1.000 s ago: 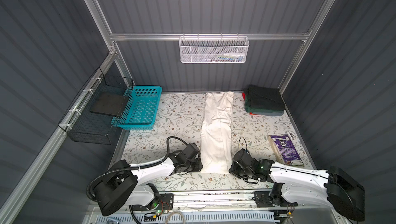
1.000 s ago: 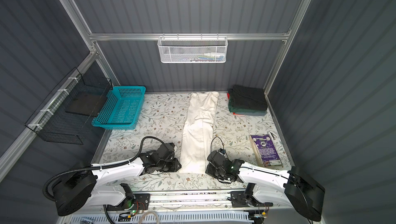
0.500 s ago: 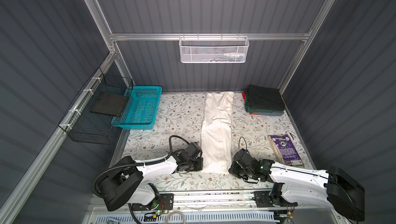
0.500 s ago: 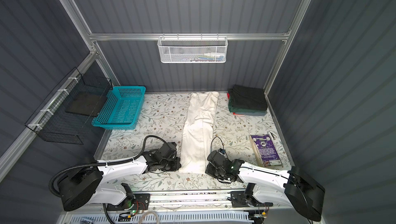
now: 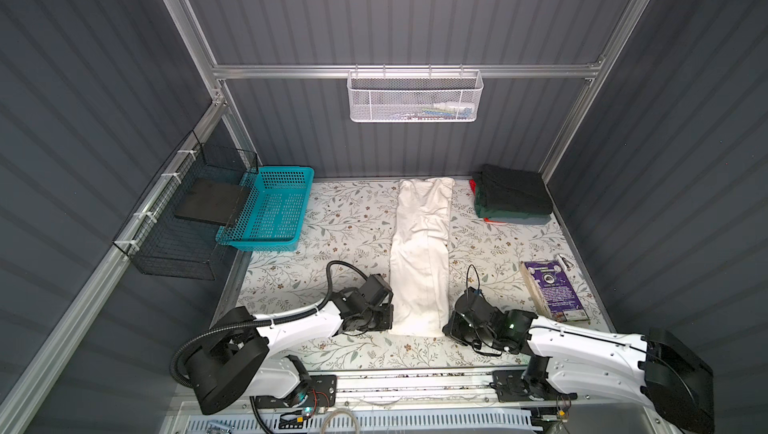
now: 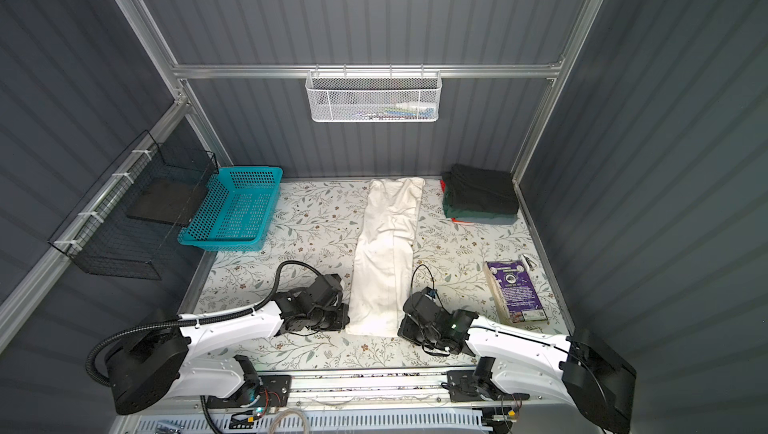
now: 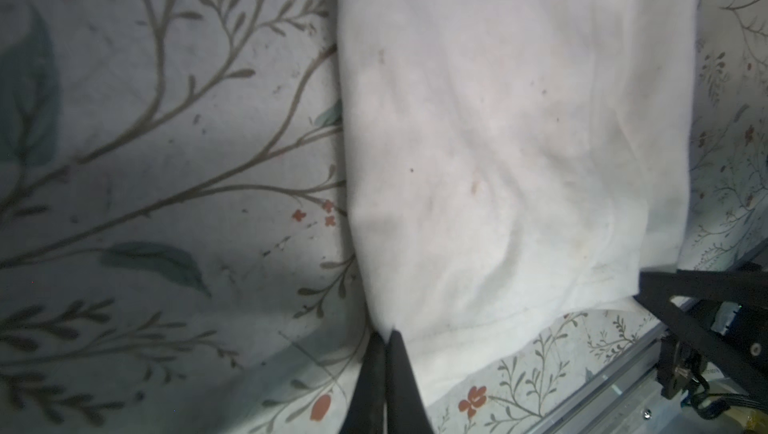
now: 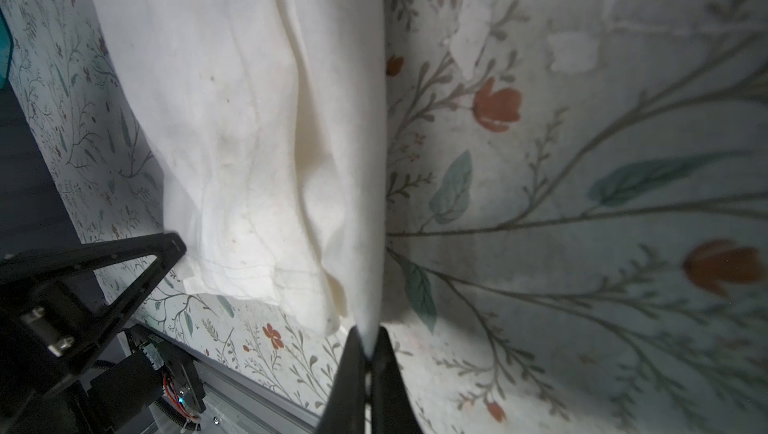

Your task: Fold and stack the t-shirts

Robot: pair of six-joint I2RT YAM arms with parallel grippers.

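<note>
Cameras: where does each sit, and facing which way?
Top views: high above the robot, facing down toward the back wall; off-white t-shirt, left arm, right arm show.
Left wrist: on the left arm, facing the t-shirt's near corner, pinched by the left hand.
Right wrist: mirrored; right hand pinches the other near corner.
Shared by wrist views: the hem.

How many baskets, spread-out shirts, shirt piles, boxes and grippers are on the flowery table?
Teal basket: 1
Spread-out off-white shirt: 1
Pile of folded shirts: 1
Purple box: 1
Grippers: 2 (left gripper, right gripper)
Total: 6
</note>
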